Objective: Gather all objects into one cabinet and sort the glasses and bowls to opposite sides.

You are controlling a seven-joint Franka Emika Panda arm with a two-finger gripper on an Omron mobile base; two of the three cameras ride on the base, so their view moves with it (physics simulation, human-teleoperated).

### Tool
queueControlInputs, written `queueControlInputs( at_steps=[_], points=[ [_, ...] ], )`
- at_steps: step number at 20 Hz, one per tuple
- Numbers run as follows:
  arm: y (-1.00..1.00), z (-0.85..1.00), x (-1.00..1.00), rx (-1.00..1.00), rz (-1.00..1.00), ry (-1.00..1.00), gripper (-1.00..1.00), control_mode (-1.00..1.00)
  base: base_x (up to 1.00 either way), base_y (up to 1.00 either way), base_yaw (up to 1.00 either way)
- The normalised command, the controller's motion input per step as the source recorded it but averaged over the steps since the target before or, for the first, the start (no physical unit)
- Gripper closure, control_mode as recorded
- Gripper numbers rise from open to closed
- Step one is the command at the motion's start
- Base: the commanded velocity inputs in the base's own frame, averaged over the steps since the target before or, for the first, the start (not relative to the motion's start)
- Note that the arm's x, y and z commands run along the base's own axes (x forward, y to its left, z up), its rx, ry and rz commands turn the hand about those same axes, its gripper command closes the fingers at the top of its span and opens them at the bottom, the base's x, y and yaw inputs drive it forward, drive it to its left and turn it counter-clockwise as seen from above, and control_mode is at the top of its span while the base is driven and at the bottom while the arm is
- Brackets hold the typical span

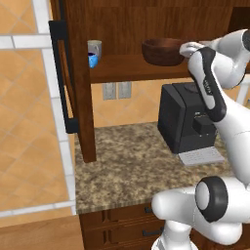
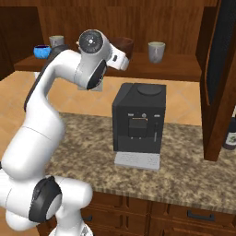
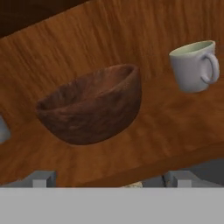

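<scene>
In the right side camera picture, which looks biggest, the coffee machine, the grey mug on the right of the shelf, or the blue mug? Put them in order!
1. Black coffee machine, by far the biggest.
2. Grey mug.
3. Blue mug, slightly smaller looking, though it sits farther along the shelf, so these two are close.

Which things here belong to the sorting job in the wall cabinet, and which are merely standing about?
Belong to the job:
- blue mug
- grey mug beside it
- grey mug on the right
- wooden bowl
- cabinet shelf
- cabinet door

Just standing about:
- coffee machine
- granite counter
- dark bottle
</scene>
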Motion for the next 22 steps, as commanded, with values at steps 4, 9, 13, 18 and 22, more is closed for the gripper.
queueControlInputs(
  at_steps=[4,9,13,18,22],
  points=[
    [-0.45,0.0,0.03,0.08,0.08,0.03,-1.0,-1.0,0.0,0.0,0.0],
    [-0.32,0.0,0.12,0.05,0.02,0.01,-1.0,-1.0,0.0,0.0,0.0],
    [-0.37,0.0,0.1,-0.01,0.01,0.0,-1.0,-1.0,0.0,0.0,0.0],
    [-0.35,-0.1,0.0,-0.19,0.0,-0.01,-1.0,-1.0,0.0,0.0,0.0],
    [-0.28,-0.13,-0.02,-0.27,0.0,-0.03,-1.0,-1.0,0.0,0.0,0.0]
  ],
)
